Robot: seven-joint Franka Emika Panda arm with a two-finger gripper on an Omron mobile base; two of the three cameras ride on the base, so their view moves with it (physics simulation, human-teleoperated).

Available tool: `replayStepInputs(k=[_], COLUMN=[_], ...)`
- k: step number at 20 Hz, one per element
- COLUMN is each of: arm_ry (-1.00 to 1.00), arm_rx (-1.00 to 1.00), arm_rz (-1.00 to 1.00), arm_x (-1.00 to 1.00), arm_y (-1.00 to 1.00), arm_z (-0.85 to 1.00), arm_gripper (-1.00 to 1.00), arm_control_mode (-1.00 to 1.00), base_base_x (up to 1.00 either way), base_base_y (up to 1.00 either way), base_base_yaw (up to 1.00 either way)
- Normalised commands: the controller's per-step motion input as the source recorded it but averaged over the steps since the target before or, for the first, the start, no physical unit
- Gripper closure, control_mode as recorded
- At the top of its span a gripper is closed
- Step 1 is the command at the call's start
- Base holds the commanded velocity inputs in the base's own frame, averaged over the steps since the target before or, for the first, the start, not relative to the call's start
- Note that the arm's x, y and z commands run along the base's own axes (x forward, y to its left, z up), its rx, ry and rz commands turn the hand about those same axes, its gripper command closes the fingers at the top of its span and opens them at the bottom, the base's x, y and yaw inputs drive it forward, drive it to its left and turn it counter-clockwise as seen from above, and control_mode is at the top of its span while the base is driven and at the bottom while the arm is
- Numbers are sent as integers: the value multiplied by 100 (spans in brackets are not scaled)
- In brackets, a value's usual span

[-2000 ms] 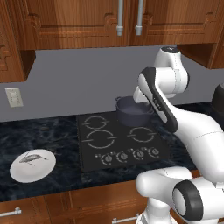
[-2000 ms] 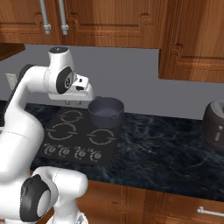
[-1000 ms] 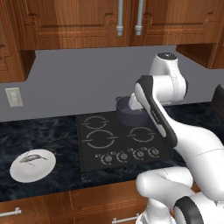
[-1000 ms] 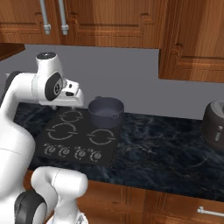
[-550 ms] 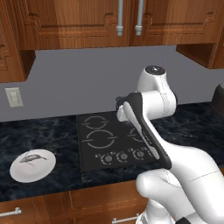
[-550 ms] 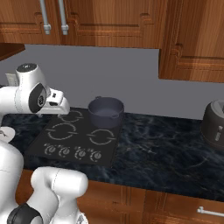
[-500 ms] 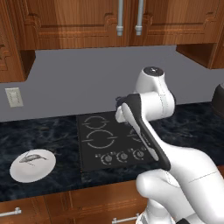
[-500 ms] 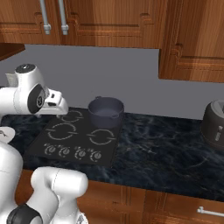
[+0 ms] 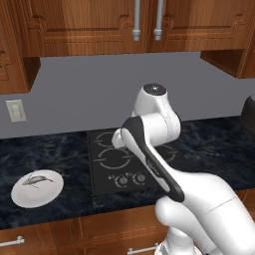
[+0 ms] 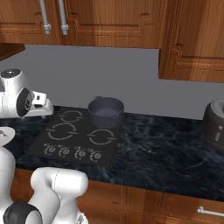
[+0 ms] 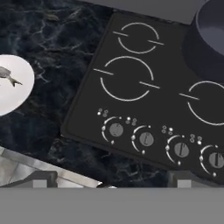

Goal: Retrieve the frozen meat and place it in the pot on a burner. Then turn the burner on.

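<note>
On a dark marble counter (image 10: 148, 151) under wooden cabinets (image 9: 99, 25), a pot (image 10: 106, 112) sits on the cooktop (image 9: 112, 164); the gripper's state cannot be told.

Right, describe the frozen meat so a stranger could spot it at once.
Start at the black glass cooktop set in the dark marble counter. To its left lies a white oval plate. The frozen meat is the slender dark grey fish on it.

Matt dark metal pot (image 10: 106, 111), glossy veined marble counter (image 10: 166, 148), wooden cabinets (image 10: 131, 22).
</note>
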Motion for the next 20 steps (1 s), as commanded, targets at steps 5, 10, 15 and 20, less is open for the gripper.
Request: replayStepInputs(k=[5, 10, 15, 20], arm_ry=[0, 4, 5, 3], arm_rx=[0, 0, 0, 0], arm_rz=[16, 21, 25, 24], arm_x=[1, 5, 4, 1], arm_y=[69, 75, 76, 76], arm_z=[-18, -14, -14, -13], arm_gripper=[-100, -100, -100, -100], arm_control_mode=[-100, -100, -100, -100], base_base_x=[0, 0, 0, 0], base_base_y=[0, 0, 0, 0], base_base_yaw=[0, 0, 0, 0])
